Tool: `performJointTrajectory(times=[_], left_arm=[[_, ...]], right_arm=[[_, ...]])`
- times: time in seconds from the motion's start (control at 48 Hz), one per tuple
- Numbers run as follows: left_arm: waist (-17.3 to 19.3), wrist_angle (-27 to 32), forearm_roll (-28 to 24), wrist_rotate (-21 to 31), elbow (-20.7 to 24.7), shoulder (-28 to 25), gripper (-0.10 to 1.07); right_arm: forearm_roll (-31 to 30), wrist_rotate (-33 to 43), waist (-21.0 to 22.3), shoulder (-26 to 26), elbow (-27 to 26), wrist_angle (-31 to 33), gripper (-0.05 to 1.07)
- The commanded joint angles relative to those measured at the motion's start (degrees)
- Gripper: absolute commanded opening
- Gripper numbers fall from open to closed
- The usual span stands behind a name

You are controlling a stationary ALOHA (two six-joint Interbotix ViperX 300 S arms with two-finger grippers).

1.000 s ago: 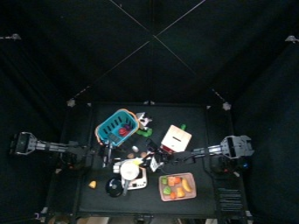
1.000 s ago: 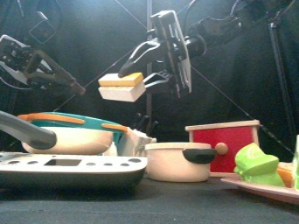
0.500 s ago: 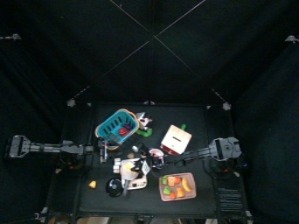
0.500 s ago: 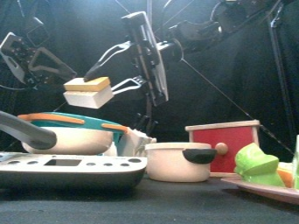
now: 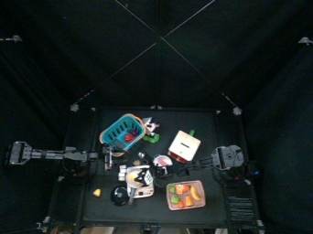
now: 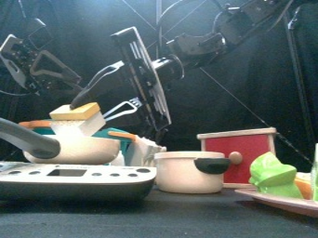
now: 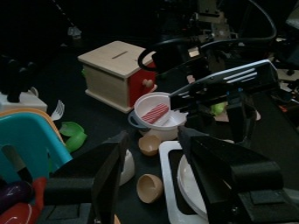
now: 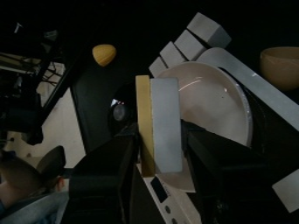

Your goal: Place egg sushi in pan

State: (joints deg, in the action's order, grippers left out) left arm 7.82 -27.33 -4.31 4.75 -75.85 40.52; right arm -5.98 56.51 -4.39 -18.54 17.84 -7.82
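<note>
While the left hand [image 7: 149, 188] waits open near the tabletop's left edge, the right hand [image 6: 97, 104] grips the egg sushi [image 6: 74, 112] just above the pan [image 6: 77, 147], long axis level, near the front edge.

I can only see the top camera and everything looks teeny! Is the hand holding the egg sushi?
Observer: Yes. The front view shows the right hand shut on the egg sushi, yellow side up.
Operator: Is it in the pan yet?
Observer: Not yet. In the front view it hangs just above the pan, with no visible gap under it.
Operator: What about the other hand?
Observer: Its wrist view shows the left hand open, holding nothing.
</note>
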Motion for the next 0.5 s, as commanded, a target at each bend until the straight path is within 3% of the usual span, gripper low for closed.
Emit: performJointTrajectory(times=[0.0, 0.479], left_arm=[[0.09, -0.26, 0.0, 0.0, 0.79, -0.09, 0.86], [0.18, -0.18, 0.0, 0.0, 0.7, -0.09, 0.86]], right_arm=[[0.18, -0.09, 0.09, 1.41, -1.58, -0.44, 0.67], [0.62, 0.09, -0.18, 0.53, -2.29, -0.44, 0.68]])
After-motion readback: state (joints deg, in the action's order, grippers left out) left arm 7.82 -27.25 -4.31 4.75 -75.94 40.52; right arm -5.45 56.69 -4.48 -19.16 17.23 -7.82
